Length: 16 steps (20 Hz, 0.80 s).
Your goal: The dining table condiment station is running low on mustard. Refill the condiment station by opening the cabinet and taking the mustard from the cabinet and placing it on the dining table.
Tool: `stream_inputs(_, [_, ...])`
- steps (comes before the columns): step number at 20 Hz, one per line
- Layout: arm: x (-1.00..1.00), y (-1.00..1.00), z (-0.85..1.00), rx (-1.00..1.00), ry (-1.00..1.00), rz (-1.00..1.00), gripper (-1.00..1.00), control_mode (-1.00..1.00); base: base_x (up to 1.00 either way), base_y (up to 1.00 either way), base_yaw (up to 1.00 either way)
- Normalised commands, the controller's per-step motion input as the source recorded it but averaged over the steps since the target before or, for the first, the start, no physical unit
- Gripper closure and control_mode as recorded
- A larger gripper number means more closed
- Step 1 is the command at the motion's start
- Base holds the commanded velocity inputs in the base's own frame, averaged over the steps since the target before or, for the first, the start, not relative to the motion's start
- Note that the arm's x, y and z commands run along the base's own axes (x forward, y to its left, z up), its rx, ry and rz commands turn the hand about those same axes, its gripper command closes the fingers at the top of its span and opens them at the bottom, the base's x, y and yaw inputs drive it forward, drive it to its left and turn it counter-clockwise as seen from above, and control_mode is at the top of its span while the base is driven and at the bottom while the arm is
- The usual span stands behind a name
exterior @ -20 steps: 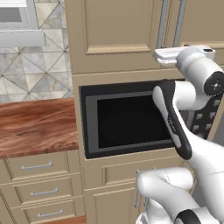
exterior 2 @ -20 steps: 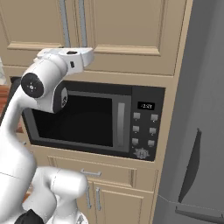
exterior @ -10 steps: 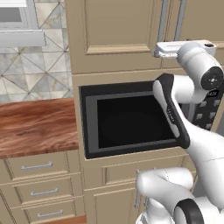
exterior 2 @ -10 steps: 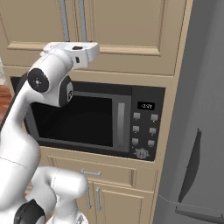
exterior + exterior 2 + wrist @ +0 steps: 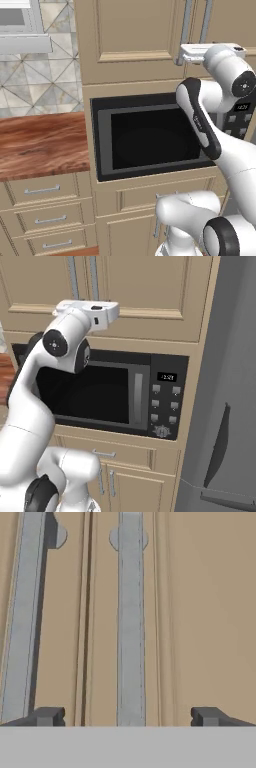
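Note:
The cabinet [image 5: 130,40] is a tall beige unit with two raised-panel doors, both shut, above the microwave. Its two long silver handles [image 5: 187,22] run side by side at the door seam. My white hand [image 5: 200,52] is raised level with the lower ends of those handles [image 5: 93,278]. In the hand view my gripper [image 5: 127,717] is open, facing the doors [image 5: 210,612] from close by. The right-hand handle [image 5: 131,622] runs between the two fingertips [image 5: 47,716], and the left handle [image 5: 22,622] lies just outside them. The mustard is hidden and the dining table is out of view.
A black built-in microwave [image 5: 150,135] sits right under the cabinet, its keypad [image 5: 165,406] on the right. To the left are a reddish wood countertop [image 5: 40,140] over beige drawers [image 5: 42,190]. A grey fridge [image 5: 230,381] stands at the right.
The arm has lifted the hand from just above the microwave to the lower ends of the cabinet handles and closer to the doors. The jaws have stayed open.

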Motion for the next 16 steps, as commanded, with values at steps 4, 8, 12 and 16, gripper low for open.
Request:
stream_inputs(4, [0.44,0.00,0.00,0.01,0.00,0.02,-1.00,-1.00,0.00,0.00,0.00])
stream_inputs(8, [0.43,0.00,0.00,0.00,0.00,0.01,-1.00,-1.00,0.00,0.00,0.00])
stream_inputs(12, [0.38,0.01,0.00,0.00,0.00,0.00,-1.00,-1.00,0.00,0.00,0.00])
stream_inputs(16, [0.49,0.33,0.00,0.00,0.06,0.00,1.00,-1.00,0.00,0.00,0.00])
